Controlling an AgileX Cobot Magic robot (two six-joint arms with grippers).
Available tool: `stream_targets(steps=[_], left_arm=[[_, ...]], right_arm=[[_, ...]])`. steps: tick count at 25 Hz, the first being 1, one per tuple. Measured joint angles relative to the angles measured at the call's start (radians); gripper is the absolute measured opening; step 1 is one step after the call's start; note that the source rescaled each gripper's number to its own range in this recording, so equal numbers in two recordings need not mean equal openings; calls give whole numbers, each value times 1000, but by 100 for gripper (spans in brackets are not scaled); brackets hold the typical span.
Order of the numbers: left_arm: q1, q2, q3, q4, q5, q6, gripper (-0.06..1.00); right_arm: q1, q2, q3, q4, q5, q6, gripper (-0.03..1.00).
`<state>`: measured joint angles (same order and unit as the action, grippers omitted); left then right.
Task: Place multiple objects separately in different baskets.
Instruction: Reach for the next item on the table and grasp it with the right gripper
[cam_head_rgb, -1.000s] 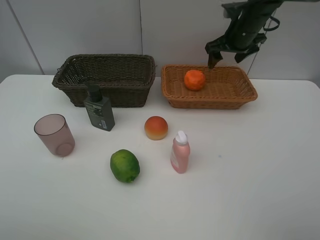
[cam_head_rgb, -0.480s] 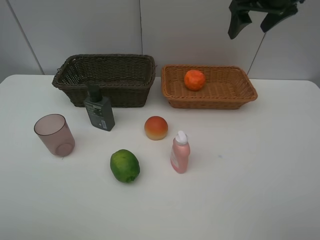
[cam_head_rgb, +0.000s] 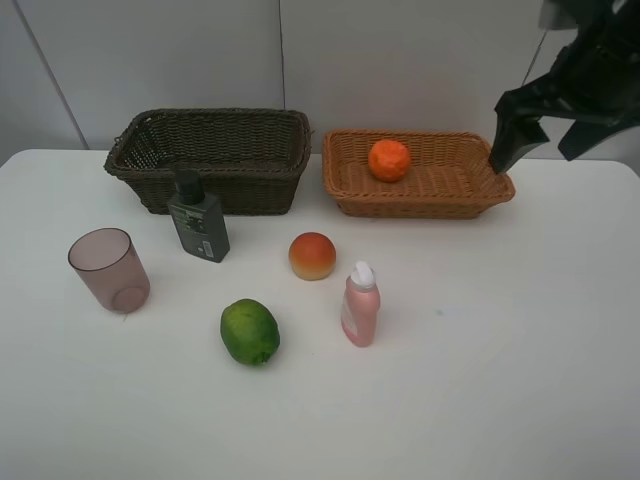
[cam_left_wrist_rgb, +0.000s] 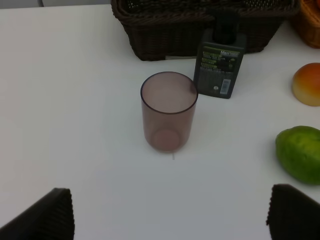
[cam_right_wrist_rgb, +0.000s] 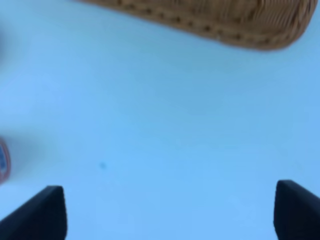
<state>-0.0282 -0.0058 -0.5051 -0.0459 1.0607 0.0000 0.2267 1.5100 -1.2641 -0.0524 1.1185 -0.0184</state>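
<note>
**Baskets.** Two on white table, rear edge, side by side with a narrow gap. The dk brown basket is on the left and deeper. The lt tan basket is on the right and shallower.

**Objects.**
- Orange: inside lt tan basket, toward its rear, approx. mid-length. It is the only item seen in either basket.
- Pump bottle: upright on table, just in front of dk brown basket's near wall. Contact w/ basket cannot be told.
- Cup: upright, mouth up, left of pump bottle, apart from it.
- Peach: on table near centre.
- Pink bottle: upright, white cap up, just right of and nearer than peach, not touching.
- Lime: on table, nearer edge, between cup and pink bottle, well clear of both.

**Grippers.**
- Right gripper: in the air by the right end of lt tan basket. Jaws spread wide, nothing between them. Wrist view is blurred and shows bare table, a strip of basket edge and a sliver of another object at far left.
- Left gripper: outside the high view. Wrist view shows both fingers set wide apart and empty, over bare table, w/ cup ahead and not touched.
</note>
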Motion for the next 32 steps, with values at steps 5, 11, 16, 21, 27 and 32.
stream_targets(steps=[5, 11, 16, 21, 27, 32], left_arm=[[0, 0, 0, 0, 0, 0, 100], [0, 0, 0, 0, 0, 0, 100], [0, 0, 0, 0, 0, 0, 100], [0, 0, 0, 0, 0, 0, 100], [0, 0, 0, 0, 0, 0, 100], [0, 0, 0, 0, 0, 0, 100]], right_arm=[[86, -89, 105, -5, -37, 18, 85], [268, -88, 107, -4, -78, 41, 85], [352, -14, 58, -6, -87, 74, 85], [423, 99, -100, -6, -56, 78, 85], [482, 273, -336, -8, 11, 78, 85], [503, 432, -500, -22, 86, 78, 85]])
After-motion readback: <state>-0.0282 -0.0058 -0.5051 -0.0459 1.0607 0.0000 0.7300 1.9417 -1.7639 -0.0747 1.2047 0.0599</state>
